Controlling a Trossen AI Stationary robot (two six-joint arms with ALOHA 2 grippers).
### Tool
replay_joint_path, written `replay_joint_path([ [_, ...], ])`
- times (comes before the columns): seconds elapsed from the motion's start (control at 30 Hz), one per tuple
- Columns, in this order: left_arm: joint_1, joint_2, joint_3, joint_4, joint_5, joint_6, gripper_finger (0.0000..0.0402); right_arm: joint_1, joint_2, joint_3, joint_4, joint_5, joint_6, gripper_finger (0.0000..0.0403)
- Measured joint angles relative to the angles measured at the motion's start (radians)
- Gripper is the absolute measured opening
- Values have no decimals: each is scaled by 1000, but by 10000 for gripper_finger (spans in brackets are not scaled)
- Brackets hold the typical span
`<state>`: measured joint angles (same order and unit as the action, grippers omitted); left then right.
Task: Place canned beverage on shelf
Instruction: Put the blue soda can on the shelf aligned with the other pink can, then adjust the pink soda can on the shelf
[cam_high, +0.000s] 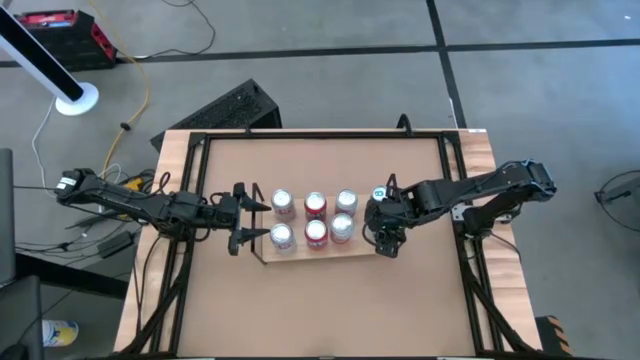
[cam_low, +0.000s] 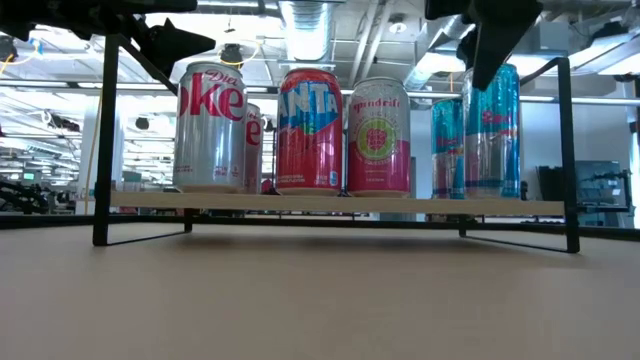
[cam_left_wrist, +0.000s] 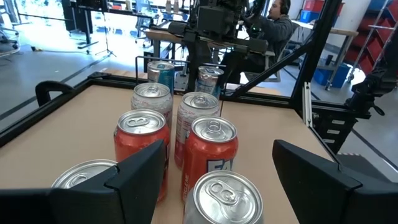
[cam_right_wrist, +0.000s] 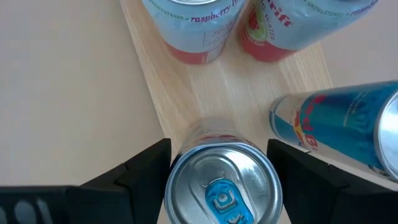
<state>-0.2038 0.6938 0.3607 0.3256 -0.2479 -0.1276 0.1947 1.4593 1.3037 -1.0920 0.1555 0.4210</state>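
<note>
Brown tabletop (cam_high: 320, 300), grey floor; right end effector (cam_right_wrist: 217, 180) grips blue can (cam_right_wrist: 222, 186), left (cam_left_wrist: 217, 174) open.

In the low view the picture's top edge cuts off both arms. The back-row cola can (cam_low: 252, 145) hides mostly behind the front one (cam_low: 210, 127). Small print on the slim blue cans (cam_low: 490, 135) stays unreadable.

Looking straight down on a brown table (cam_high: 325, 310) carrying a light-wood shelf (cam_high: 300, 253) with eight cans (cam_high: 315, 206) standing upright in two rows. Left gripper (cam_high: 243, 217) hovering at the shelf's left end, fingers spread. Right gripper (cam_high: 385, 225) sitting over the shelf's right end, its fingers hidden beneath it
</note>
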Motion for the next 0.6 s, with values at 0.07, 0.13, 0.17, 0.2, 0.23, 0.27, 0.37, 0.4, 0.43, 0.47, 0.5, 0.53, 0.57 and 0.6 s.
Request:
replay_joint_path([
  [0.07, 0, 0, 0, 0, 0, 0, 279, 0, 0, 0, 0, 0, 0, 286],
  [0.13, 0, 0, 0, 1, 0, 0, 279, -1, 0, 0, 0, 2, 0, 288],
  [0.17, 0, 0, 0, 1, 0, 0, 279, -1, 0, 0, -1, 6, 0, 290],
  [0.2, 0, 0, 0, 1, 0, 0, 279, -1, 0, 0, -1, 13, -1, 293],
  [0.23, 0, 0, 0, 2, 0, 0, 279, 0, 0, 0, -2, 24, -3, 298],
  [0.27, 0, 0, 0, 2, 0, 0, 279, -1, 0, -1, -3, 30, -3, 303],
  [0.37, 0, 0, 0, 2, 0, 0, 279, -1, 0, -1, -4, 31, -3, 322],
  [0.4, 0, 0, 0, 2, 0, 0, 279, -1, 0, -1, -6, 31, -3, 328],
  [0.43, 0, 0, 0, 2, 0, 0, 279, -1, 0, -1, -8, 30, -7, 334],
  [0.47, 0, 0, 0, 2, 0, 0, 279, -1, 0, -1, -8, 30, -13, 340],
  [0.5, 0, 0, 0, 2, 1, 0, 279, -1, 0, -1, -7, 30, -24, 344],
  [0.53, 0, 0, 0, 2, 0, 0, 279, -1, 0, -1, -7, 31, -34, 348],
  [0.57, 0, 0, 0, 2, 1, 0, 279, -1, 0, -1, -7, 30, -37, 351],
  [0.6, 0, 0, 0, 2, 1, 0, 279, -1, 0, -1, -6, 30, -37, 353],
])
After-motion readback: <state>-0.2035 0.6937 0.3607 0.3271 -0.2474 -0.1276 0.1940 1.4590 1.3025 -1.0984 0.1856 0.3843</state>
